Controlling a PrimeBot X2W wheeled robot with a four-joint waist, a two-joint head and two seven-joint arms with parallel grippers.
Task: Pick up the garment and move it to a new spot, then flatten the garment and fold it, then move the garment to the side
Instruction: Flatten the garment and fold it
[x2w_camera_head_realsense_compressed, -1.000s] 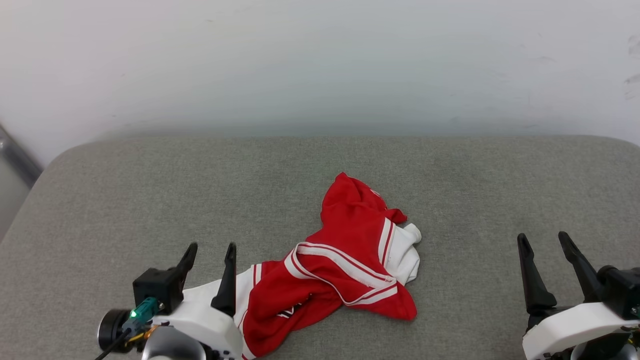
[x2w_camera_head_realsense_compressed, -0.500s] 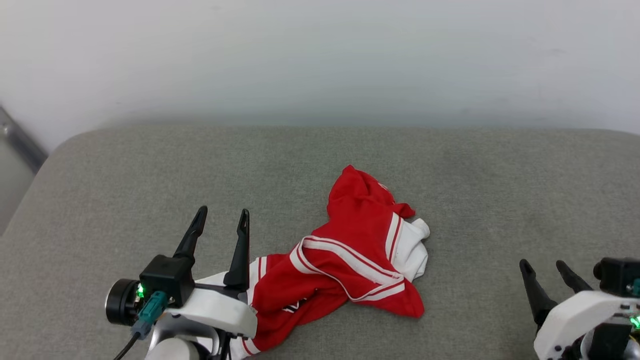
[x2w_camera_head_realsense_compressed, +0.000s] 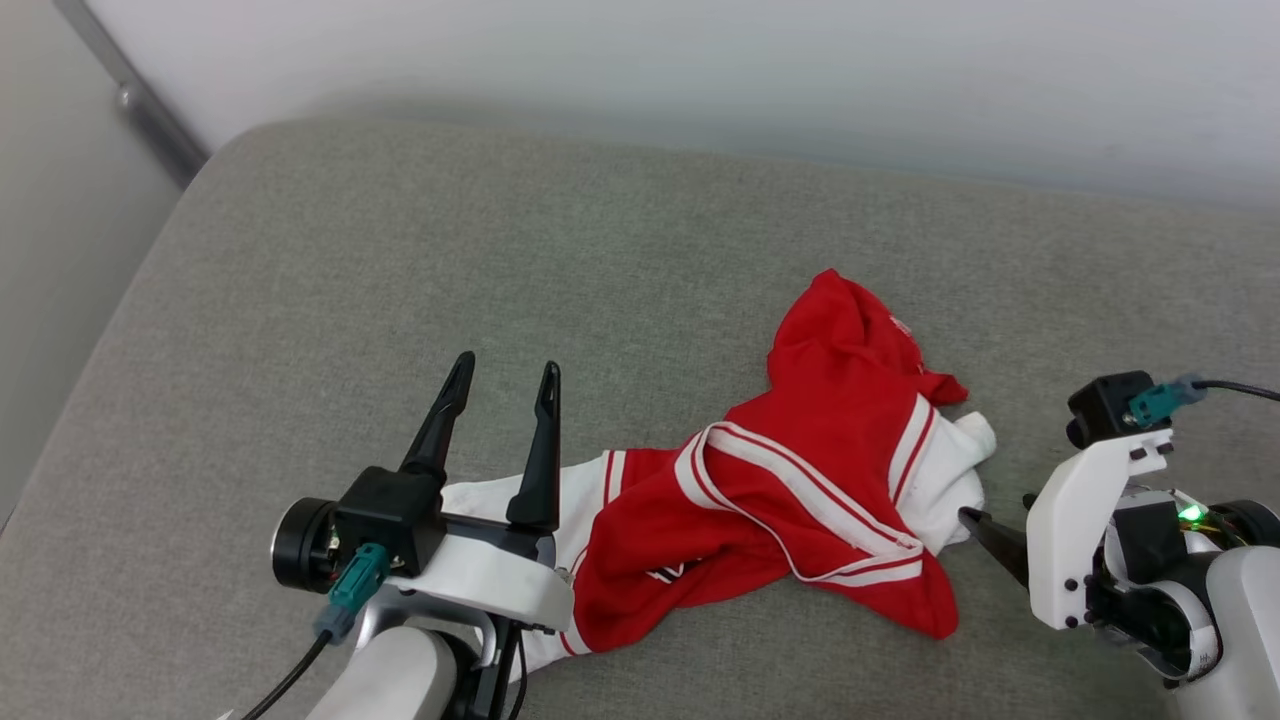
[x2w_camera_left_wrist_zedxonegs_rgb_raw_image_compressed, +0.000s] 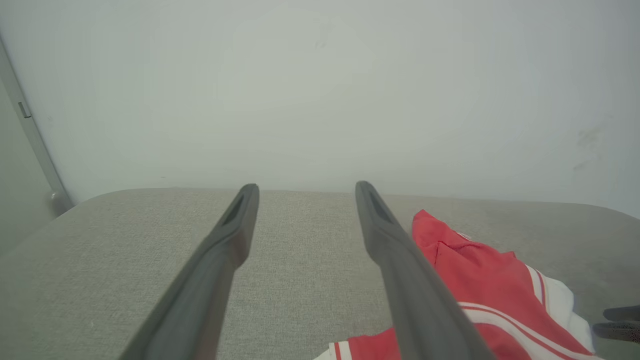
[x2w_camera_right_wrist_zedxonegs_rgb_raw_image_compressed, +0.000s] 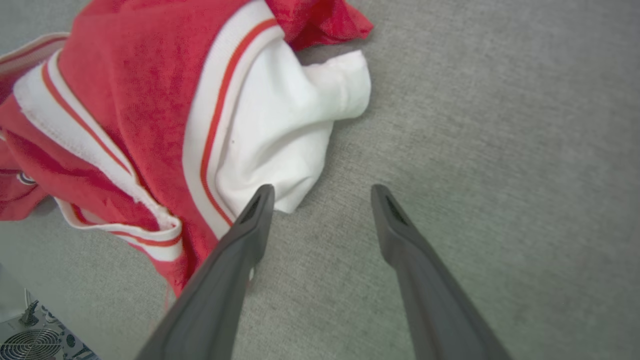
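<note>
The garment (x2w_camera_head_realsense_compressed: 800, 480), a red jersey with white panels and red-and-white striped trim, lies crumpled on the grey cushion (x2w_camera_head_realsense_compressed: 400, 250). My left gripper (x2w_camera_head_realsense_compressed: 507, 366) hovers open over its white left end, with nothing between the fingers. In the left wrist view, this gripper (x2w_camera_left_wrist_zedxonegs_rgb_raw_image_compressed: 306, 187) points toward the wall, with the garment (x2w_camera_left_wrist_zedxonegs_rgb_raw_image_compressed: 480, 280) to its lower right. My right gripper (x2w_camera_head_realsense_compressed: 995, 520) is tipped down at the garment's right edge. The right wrist view shows it open (x2w_camera_right_wrist_zedxonegs_rgb_raw_image_compressed: 322, 190), its left fingertip at the edge of the white panel (x2w_camera_right_wrist_zedxonegs_rgb_raw_image_compressed: 280, 130).
A pale wall rises behind the cushion. A metal rail (x2w_camera_head_realsense_compressed: 130, 95) runs at the upper left, past the cushion's rounded corner. Bare grey cushion (x2w_camera_right_wrist_zedxonegs_rgb_raw_image_compressed: 500, 150) lies to the right of the garment. Part of the robot's base with a fan grille (x2w_camera_right_wrist_zedxonegs_rgb_raw_image_compressed: 30, 340) shows below.
The head camera has turned, shifting the whole picture. My right gripper has tipped from fingers-up to pointing down, beside the garment's white right edge. The left gripper stays open, a little further forward.
</note>
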